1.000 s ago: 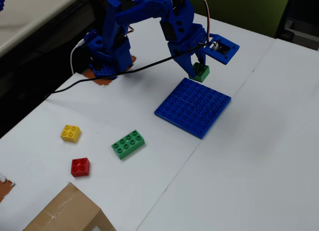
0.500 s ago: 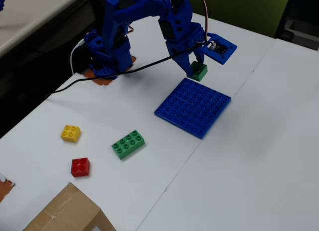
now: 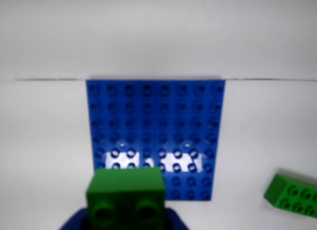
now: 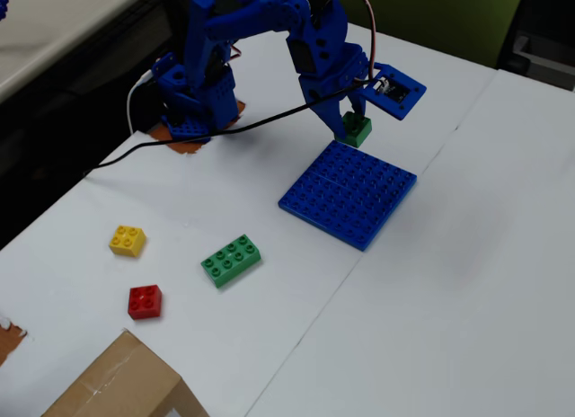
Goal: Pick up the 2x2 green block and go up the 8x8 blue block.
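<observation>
My gripper (image 4: 354,122) is shut on the 2x2 green block (image 4: 357,128), which hangs in the air just beyond the far edge of the 8x8 blue block (image 4: 349,193). In the wrist view the small green block (image 3: 127,198) fills the bottom centre, held between my blue fingers (image 3: 74,223). Two of its round top studs face the camera. The blue baseplate (image 3: 154,121) lies flat on the white table ahead of it, with nothing on its studs.
A longer green brick (image 4: 231,260) (image 3: 291,196), a yellow brick (image 4: 128,240) and a red brick (image 4: 145,301) lie on the table left of the plate. A cardboard box (image 4: 121,387) sits at the bottom edge. A black cable (image 4: 235,129) runs past my arm's base (image 4: 193,107).
My gripper has stayed in about the same place with the small green block. Everything else stays put.
</observation>
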